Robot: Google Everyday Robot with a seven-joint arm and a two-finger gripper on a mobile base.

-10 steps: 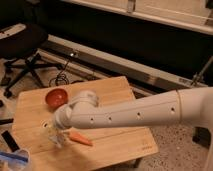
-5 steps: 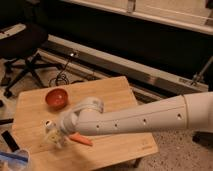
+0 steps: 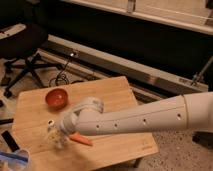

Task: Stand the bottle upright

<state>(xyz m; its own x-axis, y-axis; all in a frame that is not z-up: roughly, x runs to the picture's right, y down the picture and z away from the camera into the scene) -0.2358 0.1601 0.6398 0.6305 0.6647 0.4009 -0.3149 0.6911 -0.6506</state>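
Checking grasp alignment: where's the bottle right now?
In the camera view, the bottle is on the wooden table's front-left part, at the gripper, left of the carrot and below the red bowl.

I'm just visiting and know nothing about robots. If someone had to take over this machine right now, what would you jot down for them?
Gripper: well above the front left part of the wooden table, at the end of the white arm. It sits right at the bottle, which shows only as a blurred pale shape there; it is not gripped, and whether it is lying or upright cannot be told.
Nearby: the orange carrot lies just to the right of the gripper; the red bowl stands further back on the table.
Done: the arm has reached the bottle.
Left: make sure the bottle stands on its base and pull away.
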